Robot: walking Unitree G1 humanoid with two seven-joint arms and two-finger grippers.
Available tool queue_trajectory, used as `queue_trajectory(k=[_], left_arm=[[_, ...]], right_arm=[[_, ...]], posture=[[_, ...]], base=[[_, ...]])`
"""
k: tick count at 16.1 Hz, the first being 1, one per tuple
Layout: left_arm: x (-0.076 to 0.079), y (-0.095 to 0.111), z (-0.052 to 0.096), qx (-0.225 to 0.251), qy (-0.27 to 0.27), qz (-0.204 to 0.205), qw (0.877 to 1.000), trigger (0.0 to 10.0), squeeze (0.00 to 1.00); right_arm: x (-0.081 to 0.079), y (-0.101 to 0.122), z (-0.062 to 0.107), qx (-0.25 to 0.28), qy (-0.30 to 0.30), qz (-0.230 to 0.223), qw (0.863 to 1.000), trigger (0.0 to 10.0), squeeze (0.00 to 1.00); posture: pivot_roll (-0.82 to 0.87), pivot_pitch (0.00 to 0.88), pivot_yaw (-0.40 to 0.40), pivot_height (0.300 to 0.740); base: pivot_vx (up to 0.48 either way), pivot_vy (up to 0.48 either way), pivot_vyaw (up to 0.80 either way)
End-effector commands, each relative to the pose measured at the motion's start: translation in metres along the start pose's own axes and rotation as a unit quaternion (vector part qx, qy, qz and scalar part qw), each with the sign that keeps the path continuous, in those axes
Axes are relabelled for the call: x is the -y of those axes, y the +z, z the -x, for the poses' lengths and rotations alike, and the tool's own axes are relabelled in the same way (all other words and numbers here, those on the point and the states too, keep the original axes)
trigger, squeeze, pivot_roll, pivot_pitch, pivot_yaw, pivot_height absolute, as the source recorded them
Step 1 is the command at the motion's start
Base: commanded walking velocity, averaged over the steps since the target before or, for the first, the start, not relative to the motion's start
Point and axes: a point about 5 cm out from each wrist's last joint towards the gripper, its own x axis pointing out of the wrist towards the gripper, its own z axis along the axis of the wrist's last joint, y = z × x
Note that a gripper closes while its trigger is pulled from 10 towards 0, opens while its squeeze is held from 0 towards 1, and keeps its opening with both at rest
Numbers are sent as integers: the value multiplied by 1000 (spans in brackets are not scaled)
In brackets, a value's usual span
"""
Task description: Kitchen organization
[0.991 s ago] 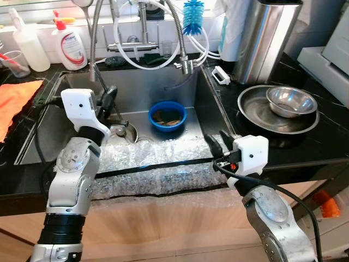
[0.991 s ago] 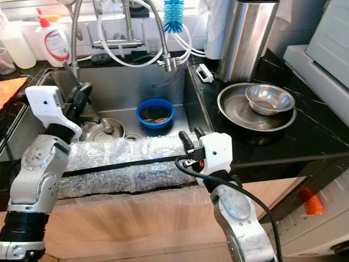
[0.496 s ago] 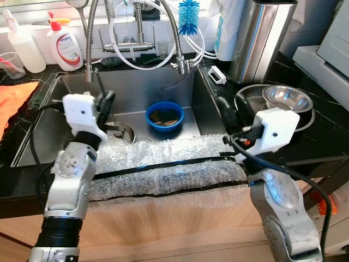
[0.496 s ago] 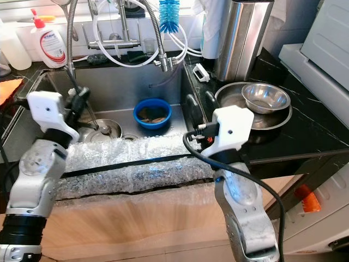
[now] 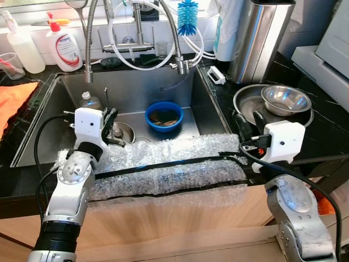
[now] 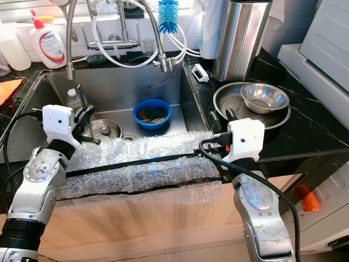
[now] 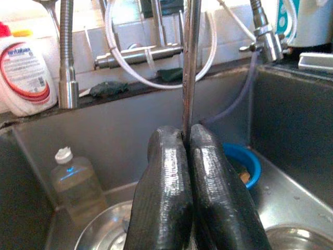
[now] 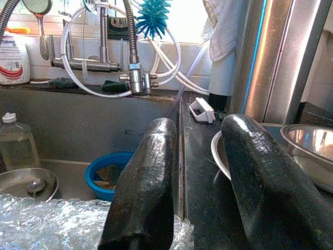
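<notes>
Left gripper (image 5: 110, 121): fingers (image 7: 166, 192) pressed together on a thin metal rod (image 7: 190, 67) – the rod stands upright from between the pads, over the left part of the sink (image 5: 136, 87), above a round steel dish (image 5: 124, 131) on the sink floor.
Right gripper (image 5: 248, 123): fingers (image 8: 145, 177) spread apart with nothing between them, poised at the sink's right edge, over the black counter (image 5: 322, 131) just short of the steel plate (image 5: 245, 101).
Blue bowl (image 5: 164, 115): on the sink floor near the middle, with brownish scraps inside; well apart from both grippers.
Steel bowl (image 5: 285, 100): sits in the wide steel plate on the counter to the right of the sink.
Bubble wrap (image 5: 163, 169): a crinkled sheet with black tape lines draped over the sink's front edge, between the two arms.
Small clear bottle (image 5: 87, 100): upright in the sink's left rear, white cap – close to the left gripper.
Tap hoses (image 5: 131, 54): white and metal loops hanging over the back of the sink; a blue bottle brush (image 5: 190, 11) sticks up behind them.
Soap bottle (image 5: 64, 43): white with a red pump, on the back ledge at left.
Orange cloth (image 5: 13, 101): on the counter left of the sink.
Tall steel canister (image 5: 259, 38): behind the plate, at the right rear.
</notes>
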Motion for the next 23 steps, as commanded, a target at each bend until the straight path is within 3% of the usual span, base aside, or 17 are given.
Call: queue_trajectory(k=[1,4,8,9,13,21,23], left_arm=[[0,-8,4,-25,-12,-11,1000,10000,0],[-8,-8,14,-24,-22,-58,998,10000,0],[-11,-2,15,-17,-16,-36,999,10000,0],[-9,-5,14,-26,-19,-26,999,10000,988],[-1,-5,11,-29,-30,-3,999,10000,1000],[-2,-3,9,-26,-26,9,999,10000,1000],[-6,6,6,-3,-11,5,1000,10000,1000]], right_arm=[[-1,-2,0,0,5,4,1000,10000,0],[2,-4,2,-5,1,5,1000,10000,0],[1,-9,2,-8,3,4,1000,10000,0],[-2,-10,1,-8,8,0,1000,10000,0],[-3,-11,1,-11,9,0,1000,10000,0],[-10,-10,-4,-7,15,-9,1000,10000,0],[-9,-7,-6,-2,13,-9,1000,10000,0]], posture=[[-107,14,28,740],[-110,9,30,740],[-98,2,26,740],[-100,6,23,740],[-100,25,17,740],[-100,48,22,740],[-104,52,21,740]], base=[[0,0,0],[0,0,0],[0,0,0],[0,0,0],[0,0,0],[0,0,0],[0,0,0]])
